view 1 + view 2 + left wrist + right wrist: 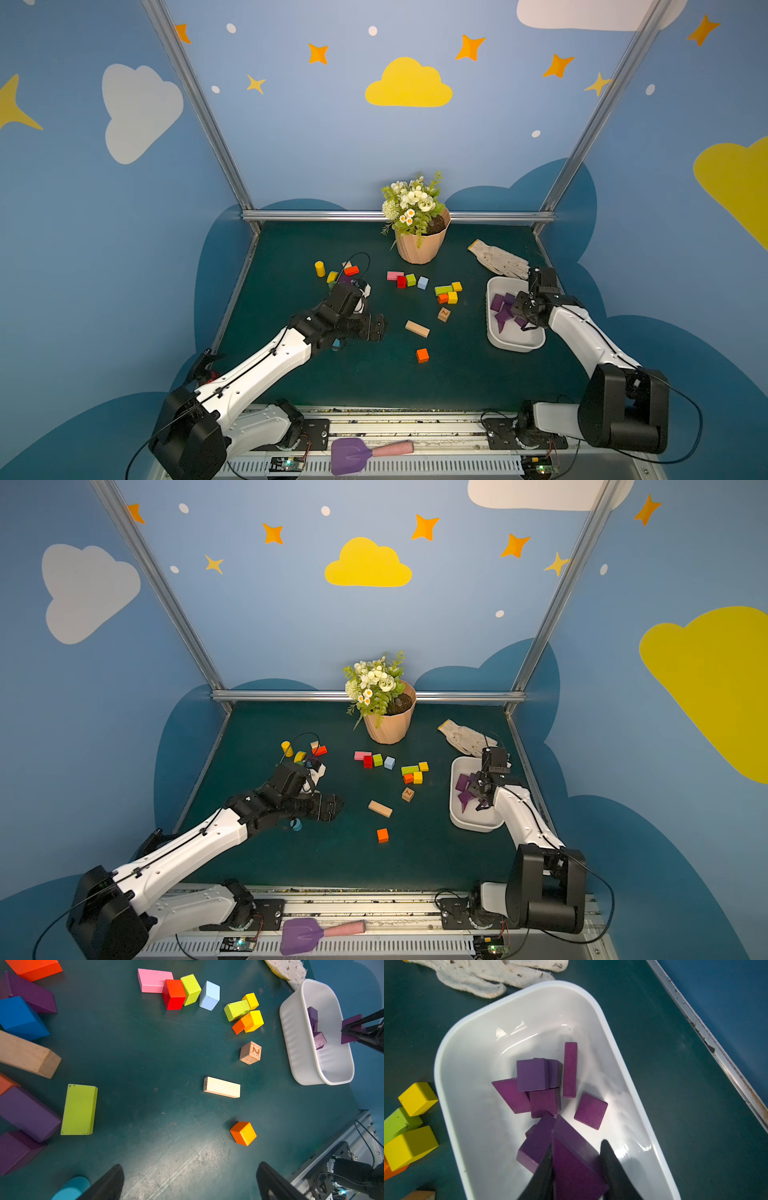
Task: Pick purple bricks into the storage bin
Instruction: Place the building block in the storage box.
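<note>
**Flat purple brick (576,1167) held over the storage bin (438,1076), release pending.**

The right gripper (577,1147) pinches the brick across its thin faces, with the long axis roughly along the bin's length. The bin floor lies straight below, where several purple bricks (532,1074) are heaped (the bin sits by the table's (145,1053) right edge, with a glove (488,972) just past its far end). Letting go looks sufficient. The left gripper (190,1176) is spread wide and empty, raised above the table, left of its middle. Its wrist view shows loose purple bricks (29,1113) close by, which the top views largely hide under the left arm (270,353), the nearer arm for those.
</note>
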`<action>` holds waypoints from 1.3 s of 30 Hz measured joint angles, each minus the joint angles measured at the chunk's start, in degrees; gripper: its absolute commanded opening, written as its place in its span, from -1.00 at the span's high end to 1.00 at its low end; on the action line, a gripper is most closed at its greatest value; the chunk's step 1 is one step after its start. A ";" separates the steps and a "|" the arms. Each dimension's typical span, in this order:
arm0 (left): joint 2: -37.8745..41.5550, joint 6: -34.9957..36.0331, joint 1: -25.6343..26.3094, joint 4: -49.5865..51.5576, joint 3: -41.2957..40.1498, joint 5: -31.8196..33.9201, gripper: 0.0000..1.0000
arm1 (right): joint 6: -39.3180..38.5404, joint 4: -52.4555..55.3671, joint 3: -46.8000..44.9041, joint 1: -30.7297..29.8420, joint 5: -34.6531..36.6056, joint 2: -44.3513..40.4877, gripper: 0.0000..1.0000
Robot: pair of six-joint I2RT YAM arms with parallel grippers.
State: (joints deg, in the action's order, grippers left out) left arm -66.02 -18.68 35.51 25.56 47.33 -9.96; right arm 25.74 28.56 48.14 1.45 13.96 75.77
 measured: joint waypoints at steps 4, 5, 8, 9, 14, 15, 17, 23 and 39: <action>-0.04 0.02 0.15 0.02 0.00 -0.02 -1.00 | 0.37 0.22 -0.13 0.00 -0.04 0.79 0.42; -0.09 0.02 0.17 0.02 0.00 -0.02 -1.00 | 0.50 0.42 -0.13 0.00 -0.04 1.01 0.43; -0.22 0.02 0.20 0.02 0.00 0.00 -1.00 | 1.11 1.42 -0.15 -0.11 -0.04 1.70 0.43; -0.22 0.02 0.20 0.02 0.00 0.00 -1.00 | 1.38 1.77 -0.20 -0.22 -0.02 1.84 0.43; -0.22 0.02 0.20 0.00 0.00 0.02 -1.00 | 2.93 2.58 -1.38 -1.46 0.37 1.90 0.42; -0.22 0.02 0.20 0.02 0.00 0.02 -1.00 | 3.28 2.78 -1.66 -1.99 0.48 1.95 0.42; -0.22 0.02 0.20 0.02 0.00 0.07 -1.00 | 4.02 3.10 -1.99 -2.93 0.63 2.25 0.42; -0.22 0.02 0.26 0.11 0.00 0.20 -1.00 | 6.23 3.89 -2.47 -5.42 1.51 3.67 0.41; -0.20 0.04 0.28 0.44 0.00 0.44 -1.00 | 9.75 5.40 -0.44 -6.56 0.04 10.75 0.34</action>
State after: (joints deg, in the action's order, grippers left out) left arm -66.22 -18.63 35.79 26.00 47.33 -9.52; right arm 35.48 33.95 47.70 -5.10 14.00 86.52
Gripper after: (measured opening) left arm 0.999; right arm 0.326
